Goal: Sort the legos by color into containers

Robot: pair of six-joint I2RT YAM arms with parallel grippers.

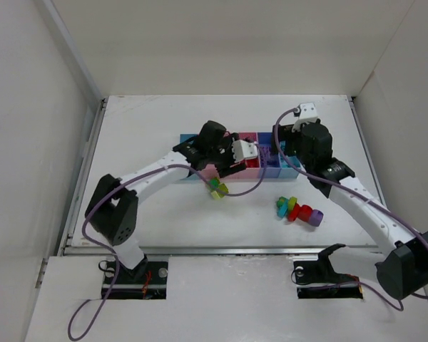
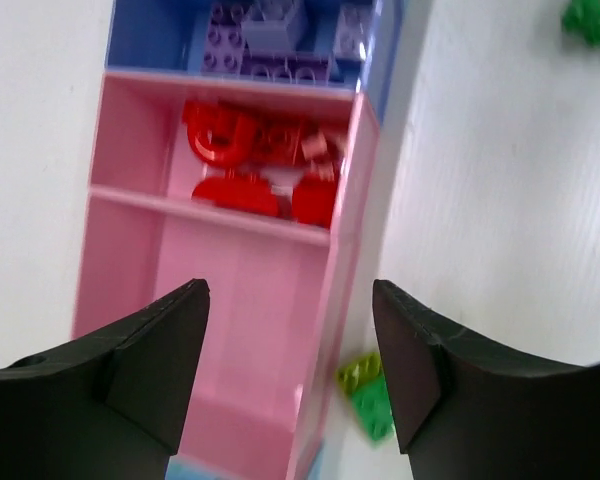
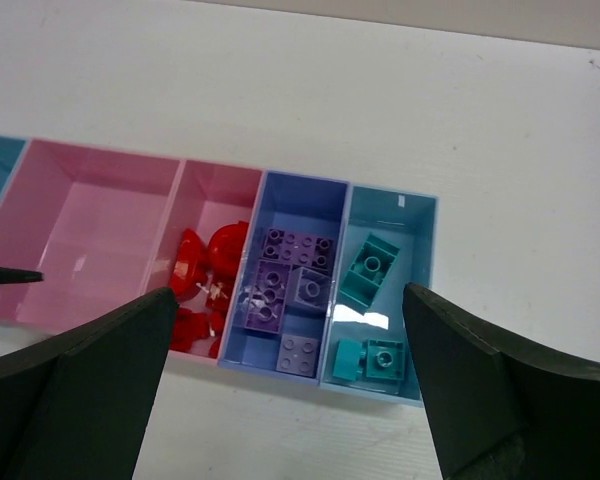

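Left pincer (image 2: 288, 345) open, empty, over the wide pink tray (image 2: 235, 300). Right pincer (image 3: 288, 300) wide open, empty, above the purple tray (image 3: 302, 205). Green bricks (image 2: 370, 395) sit on the desk (image 1: 164, 222) just beside the pink tray, mixed pile (image 1: 297, 209) well apart. Risk: reaching for the bricks, I clip the tray wall and shove it.

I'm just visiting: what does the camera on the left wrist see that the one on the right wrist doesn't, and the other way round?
Only the left wrist view: green and yellow-green bricks lying on the table beside the wide pink tray. Only the right wrist view: the light blue tray holding teal bricks. Both: the wide pink tray with nothing in it, red bricks in the narrow pink tray, and purple bricks in the purple-blue tray.
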